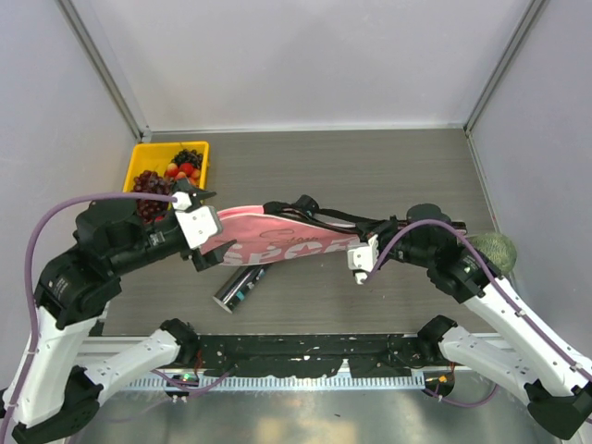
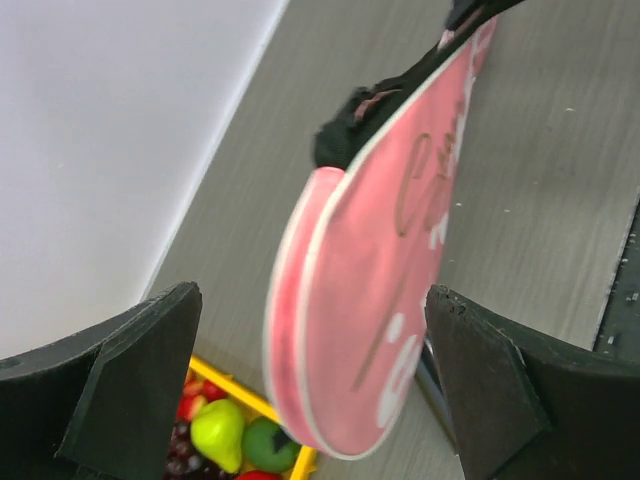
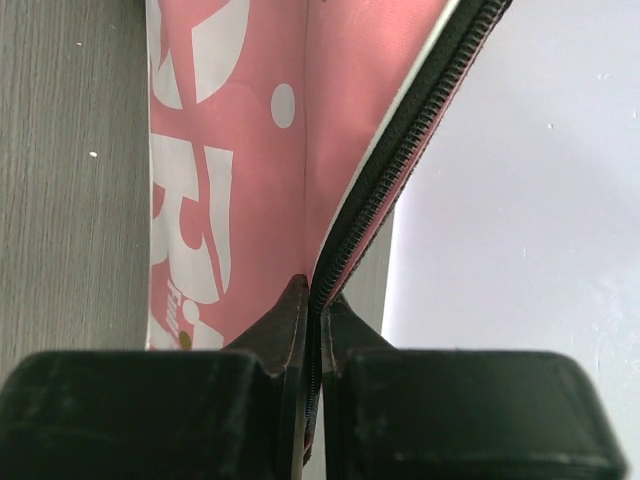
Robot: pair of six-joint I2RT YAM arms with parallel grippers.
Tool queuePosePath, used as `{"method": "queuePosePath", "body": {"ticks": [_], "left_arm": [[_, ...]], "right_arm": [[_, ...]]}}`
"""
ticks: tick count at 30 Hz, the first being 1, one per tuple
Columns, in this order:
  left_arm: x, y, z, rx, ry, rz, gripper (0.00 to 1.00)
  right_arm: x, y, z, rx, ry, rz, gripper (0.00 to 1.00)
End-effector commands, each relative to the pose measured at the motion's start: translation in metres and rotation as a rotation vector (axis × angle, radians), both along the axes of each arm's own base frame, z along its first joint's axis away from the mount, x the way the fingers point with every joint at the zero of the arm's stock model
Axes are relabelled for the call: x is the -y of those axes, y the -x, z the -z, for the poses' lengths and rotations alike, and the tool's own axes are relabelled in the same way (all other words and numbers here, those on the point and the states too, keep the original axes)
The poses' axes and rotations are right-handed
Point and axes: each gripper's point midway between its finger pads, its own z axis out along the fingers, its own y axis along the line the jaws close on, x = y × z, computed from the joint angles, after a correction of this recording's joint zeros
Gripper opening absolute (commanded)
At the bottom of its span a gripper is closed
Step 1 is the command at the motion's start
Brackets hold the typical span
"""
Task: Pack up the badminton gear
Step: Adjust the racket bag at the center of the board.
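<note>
The pink "SPORT" bag [image 1: 277, 242] hangs a little above the table between my two grippers. My left gripper [image 1: 209, 231] is open. The bag's rounded end [image 2: 370, 300] lies between its fingers [image 2: 130, 385] without touching either. My right gripper [image 1: 359, 248] is shut on the bag's black zipper edge [image 3: 400, 160] partway along, where the fingertips [image 3: 296, 305] pinch the zipper. The long dark tube [image 1: 239, 287] lies on the table below the bag. No rackets or shuttlecock are in view.
A yellow tray [image 1: 139, 155] of fruit stands at the back left, and shows under the bag in the left wrist view [image 2: 300, 460]. A green netted ball [image 1: 497, 250] lies at the right by the wall. Grey walls close in the table.
</note>
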Motion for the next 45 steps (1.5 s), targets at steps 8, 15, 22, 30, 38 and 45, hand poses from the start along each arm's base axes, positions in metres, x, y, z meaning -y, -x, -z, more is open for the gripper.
{"method": "queuePosePath", "body": {"ticks": [8,15,22,30,38,45], "left_arm": [[0.007,-0.01,0.046,-0.168,-0.165,0.017,0.93],[0.013,0.01,0.057,-0.25,-0.137,0.085,0.95],[0.021,0.024,0.073,-0.384,-0.105,0.116,0.89],[0.04,0.016,0.095,-0.429,-0.051,0.127,0.72],[0.044,0.012,0.107,-0.449,-0.072,0.117,0.35],[0.062,0.005,0.095,-0.438,0.083,0.109,0.0]], "right_arm": [[-0.019,-0.005,-0.077,0.279,-0.138,-0.073,0.05],[-0.017,-0.014,-0.07,0.284,-0.094,-0.045,0.05],[-0.015,-0.017,-0.081,0.362,-0.125,-0.028,0.05],[-0.013,-0.016,-0.076,0.365,-0.144,-0.016,0.05],[-0.011,-0.017,-0.078,0.386,-0.152,-0.008,0.06],[-0.016,-0.014,-0.062,0.21,-0.173,0.0,0.21]]}}
